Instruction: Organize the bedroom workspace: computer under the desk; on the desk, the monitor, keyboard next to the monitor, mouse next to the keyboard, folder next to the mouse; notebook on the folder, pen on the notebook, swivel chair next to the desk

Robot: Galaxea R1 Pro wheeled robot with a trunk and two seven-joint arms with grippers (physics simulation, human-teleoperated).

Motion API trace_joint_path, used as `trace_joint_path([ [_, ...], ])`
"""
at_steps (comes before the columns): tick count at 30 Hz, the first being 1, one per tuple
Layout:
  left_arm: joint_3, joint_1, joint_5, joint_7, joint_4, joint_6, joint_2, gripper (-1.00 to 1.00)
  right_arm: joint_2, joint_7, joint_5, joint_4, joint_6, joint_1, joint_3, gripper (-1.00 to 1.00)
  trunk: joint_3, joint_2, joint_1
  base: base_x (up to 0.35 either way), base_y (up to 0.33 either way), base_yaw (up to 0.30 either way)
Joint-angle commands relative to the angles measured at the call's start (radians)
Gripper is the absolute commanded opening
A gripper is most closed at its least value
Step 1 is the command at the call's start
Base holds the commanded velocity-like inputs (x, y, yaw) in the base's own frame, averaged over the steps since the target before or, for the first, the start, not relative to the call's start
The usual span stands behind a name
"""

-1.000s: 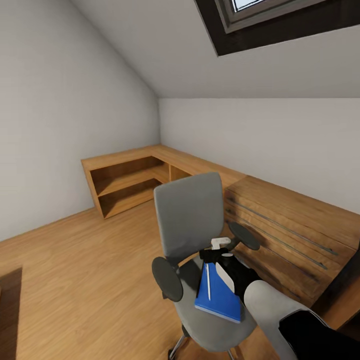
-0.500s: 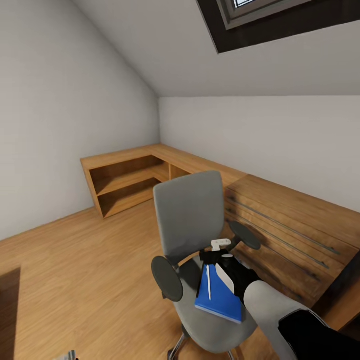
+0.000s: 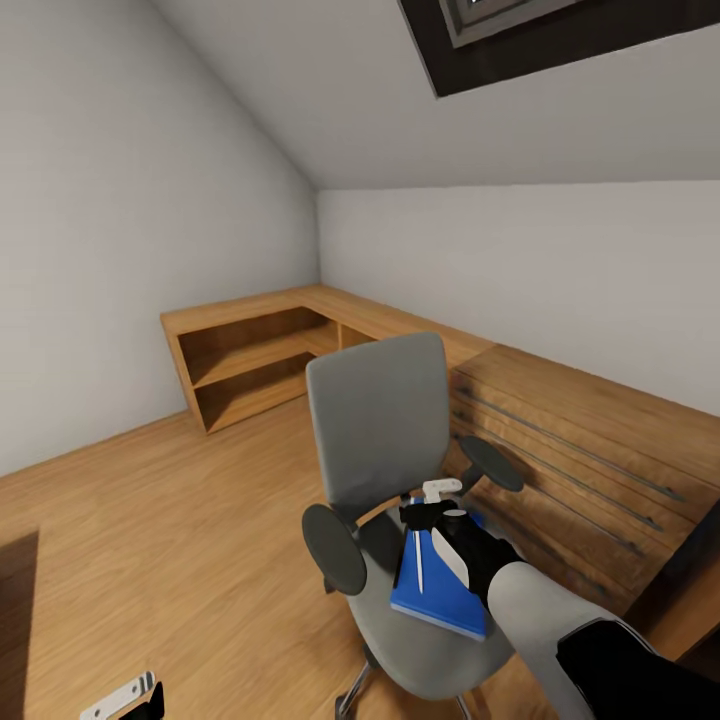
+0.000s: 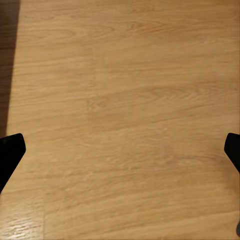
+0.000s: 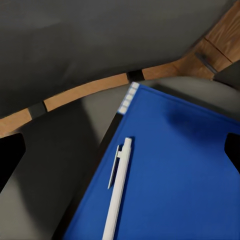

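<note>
Right gripper over the folder on the swivel chair.

The right gripper hung above the chair seat with its fingers spread wide and nothing held; the left gripper, equally wide and empty, faced bare plank floor. One blue folder lay flat on the seat of the one swivel chair, its long axis running from seat front toward the backrest. One white pen lay along that axis on the folder, near its edge.

Right gripper hides folder corner (chair base cropped).
</note>
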Motion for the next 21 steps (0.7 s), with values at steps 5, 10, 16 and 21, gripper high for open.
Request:
trace_joint_path([
  [5,-0.002,0.0,0.01,0.003,-0.002,-0.004,0.0,1.0,0.0,-0.008,-0.01,-0.002,0.006,-0.001,0.008,1.0,-0.017,-0.036,0.019,0.0,0.0,0.0],
  [10,-0.002,0.0,0.009,0.003,-0.001,-0.005,0.0,1.0,0.0,-0.009,-0.009,-0.002,0.006,-0.001,0.008,1.0,-0.032,-0.071,0.038,0.0,0.0,0.0],
  [16,-0.002,0.0,0.009,0.003,-0.001,-0.006,0.0,1.0,0.0,-0.011,-0.008,-0.001,0.007,-0.001,0.009,1.0,-0.051,-0.113,0.061,0.0,0.0,0.0],
  [21,-0.002,0.0,0.009,0.003,-0.001,-0.006,0.0,1.0,0.0,-0.035,-0.008,-0.001,0.007,-0.001,0.009,1.0,-0.067,-0.148,0.081,0.0,0.0,0.0],
])
